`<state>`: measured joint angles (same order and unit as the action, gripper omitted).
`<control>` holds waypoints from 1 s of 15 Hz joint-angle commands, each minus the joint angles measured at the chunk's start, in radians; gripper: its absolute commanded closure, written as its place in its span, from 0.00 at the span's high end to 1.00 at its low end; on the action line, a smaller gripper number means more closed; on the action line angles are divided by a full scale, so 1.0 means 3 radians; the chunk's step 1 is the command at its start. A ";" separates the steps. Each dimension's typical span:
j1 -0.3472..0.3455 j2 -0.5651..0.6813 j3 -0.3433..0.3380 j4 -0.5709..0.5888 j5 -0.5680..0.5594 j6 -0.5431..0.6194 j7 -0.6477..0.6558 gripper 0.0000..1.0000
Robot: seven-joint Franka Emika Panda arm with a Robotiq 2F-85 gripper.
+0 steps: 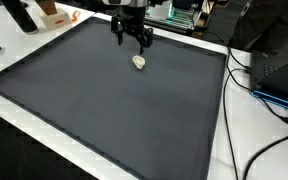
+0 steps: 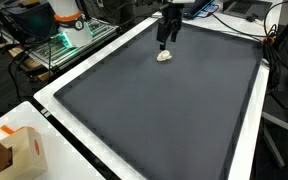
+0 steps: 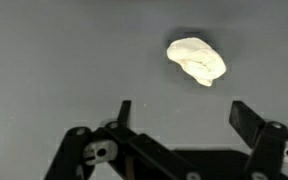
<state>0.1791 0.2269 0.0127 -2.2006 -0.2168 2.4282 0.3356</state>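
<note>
A small cream-white lump [image 1: 138, 61] lies on the dark grey mat [image 1: 104, 100] near its far edge; it also shows in an exterior view [image 2: 164, 55] and in the wrist view [image 3: 196, 60]. My gripper [image 1: 132, 38] hangs just above and behind the lump, also seen in an exterior view [image 2: 166, 35]. In the wrist view the gripper [image 3: 184, 115] has its fingers spread wide with nothing between them. The lump lies apart from the fingers, ahead of them and slightly toward one side.
The mat [image 2: 164, 110] lies on a white table [image 1: 254, 140]. Cables [image 1: 274, 100] and dark equipment sit at one side. A cardboard box [image 2: 19, 150] stands on a table corner. A rack with green-lit electronics [image 2: 59, 45] stands beyond the table.
</note>
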 commanded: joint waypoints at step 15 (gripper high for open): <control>0.0700 0.0662 0.0092 0.0711 -0.1375 -0.1015 0.1253 1.00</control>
<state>0.3697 0.3779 0.0467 -2.0357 -0.5922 2.1829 0.6390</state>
